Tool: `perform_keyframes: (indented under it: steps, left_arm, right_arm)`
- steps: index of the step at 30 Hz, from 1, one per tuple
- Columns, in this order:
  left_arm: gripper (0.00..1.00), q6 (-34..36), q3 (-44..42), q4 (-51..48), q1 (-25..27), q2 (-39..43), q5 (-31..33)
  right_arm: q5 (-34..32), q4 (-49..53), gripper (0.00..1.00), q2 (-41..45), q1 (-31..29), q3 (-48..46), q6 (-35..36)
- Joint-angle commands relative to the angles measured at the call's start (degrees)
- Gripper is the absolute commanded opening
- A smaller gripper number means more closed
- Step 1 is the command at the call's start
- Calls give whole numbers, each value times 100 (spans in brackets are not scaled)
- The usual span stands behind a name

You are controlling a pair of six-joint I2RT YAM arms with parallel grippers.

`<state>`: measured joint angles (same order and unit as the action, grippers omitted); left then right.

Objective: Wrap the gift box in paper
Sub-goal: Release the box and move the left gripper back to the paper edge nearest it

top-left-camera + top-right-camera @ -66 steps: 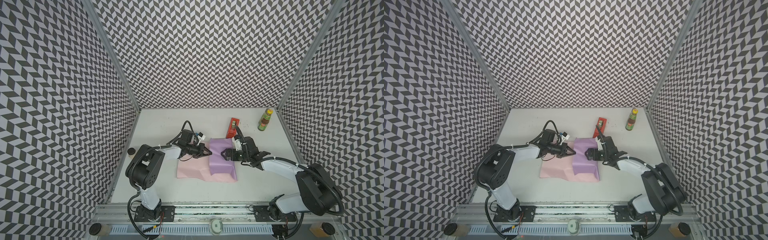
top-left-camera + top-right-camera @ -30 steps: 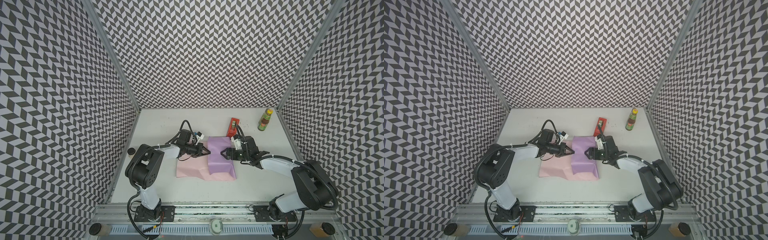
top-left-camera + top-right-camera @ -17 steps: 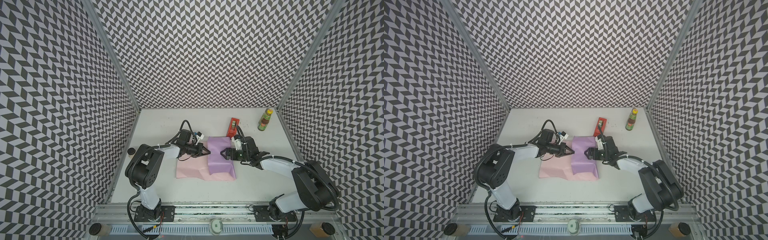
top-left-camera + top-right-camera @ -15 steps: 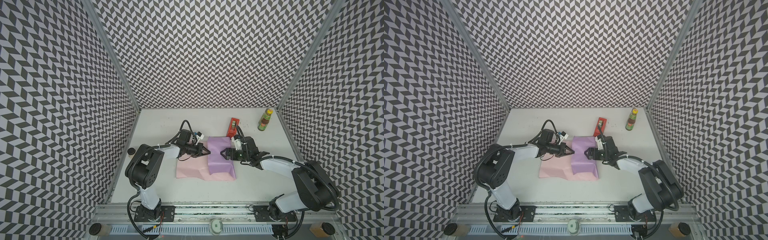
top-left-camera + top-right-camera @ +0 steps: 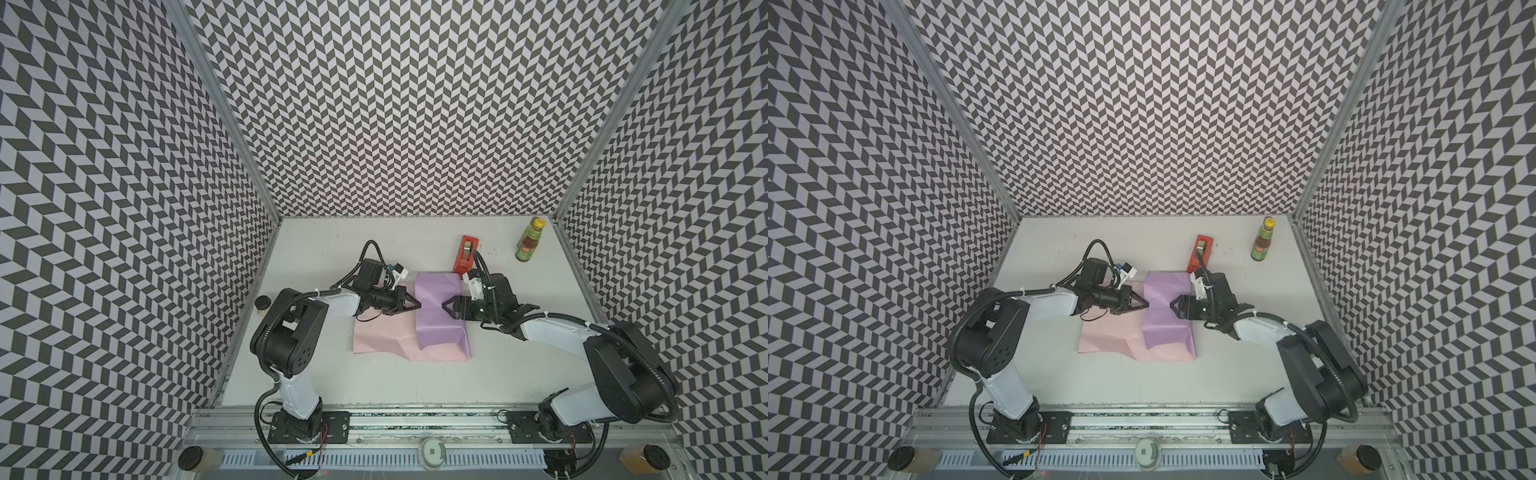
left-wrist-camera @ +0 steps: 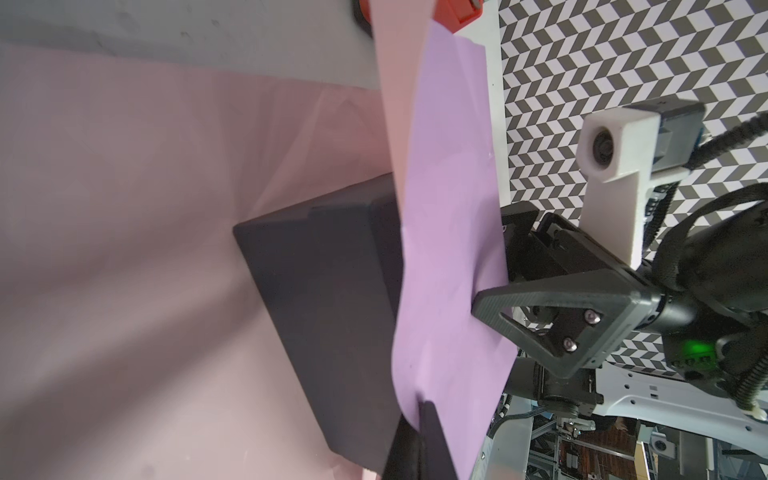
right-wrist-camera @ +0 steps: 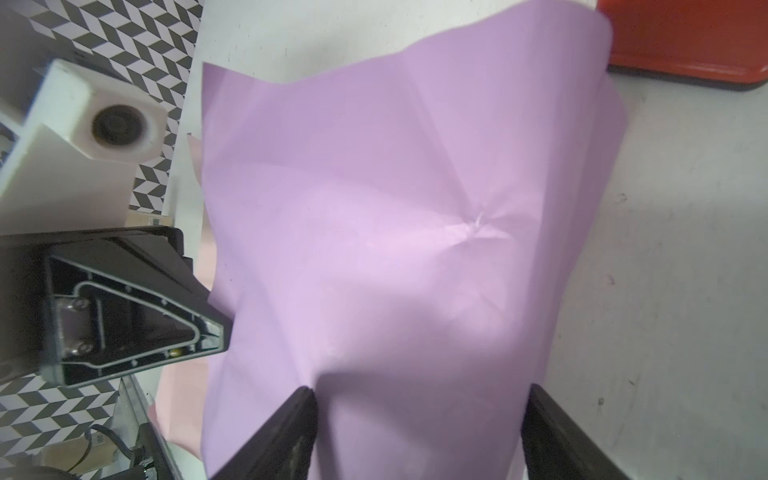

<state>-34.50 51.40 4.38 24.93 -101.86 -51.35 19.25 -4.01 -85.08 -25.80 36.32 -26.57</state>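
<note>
The paper (image 5: 436,320) lies mid-table, pale pink face up, with a lilac flap folded over the gift box. In both top views the flap hides the box. The left wrist view shows the dark navy gift box (image 6: 332,316) on the pink sheet under that flap. My left gripper (image 5: 417,306) (image 5: 1145,306) (image 6: 417,419) is shut on the flap's free edge, left of the box. My right gripper (image 5: 445,304) (image 5: 1173,309) (image 7: 419,399) faces it from the right. It is open, with both tips against the paper-covered hump.
A red tape dispenser (image 5: 466,253) (image 5: 1200,251) stands just behind the paper, close to the right wrist. A sauce bottle (image 5: 528,241) (image 5: 1263,239) is at the back right corner. A small jar (image 5: 262,302) sits by the left wall. Patterned walls close three sides.
The right gripper has closed partway. The left gripper keeps its pinch in place.
</note>
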Motion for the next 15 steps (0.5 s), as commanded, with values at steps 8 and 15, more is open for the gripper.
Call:
perform_keyframes:
  steps: [8,15]
  left_arm:
    - [42,-6,207,-408,-203,337,552]
    - [55,290,-304,-789,-1084,1433,1010]
  right_arm:
    - [-472,850,74,-275,-31,-386,262]
    - [-416,774,74,-272,-31,-390,287]
